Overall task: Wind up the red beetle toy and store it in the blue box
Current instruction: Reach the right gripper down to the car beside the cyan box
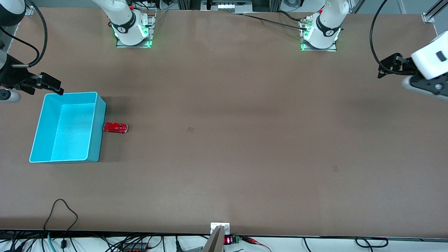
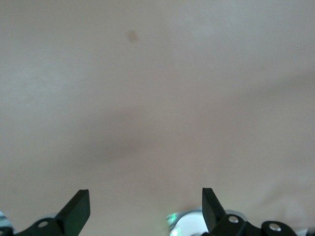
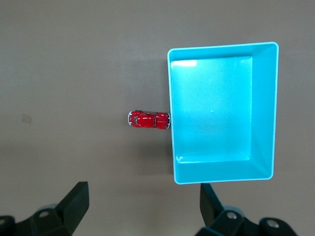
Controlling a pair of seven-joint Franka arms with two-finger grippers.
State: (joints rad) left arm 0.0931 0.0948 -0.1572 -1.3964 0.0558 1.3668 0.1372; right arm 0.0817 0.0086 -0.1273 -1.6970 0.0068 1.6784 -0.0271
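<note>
The red beetle toy [image 1: 116, 127] stands on the table with one end touching the outer wall of the blue box [image 1: 93, 140]. The box is open-topped and empty, at the right arm's end of the table. In the right wrist view the toy [image 3: 148, 119] sits against the box [image 3: 263, 113]. My right gripper [image 1: 45, 84] is open and empty, up in the air over the box's edge farthest from the front camera; it also shows in the right wrist view [image 3: 142, 201]. My left gripper [image 1: 392, 66] is open and empty, high over the left arm's end of the table [image 2: 145, 206].
The brown table [image 1: 245, 157] carries only the box and the toy. Cables and a small display [image 1: 227, 240] lie along the edge nearest the front camera. The arm bases [image 1: 320, 33] stand along the edge farthest from it.
</note>
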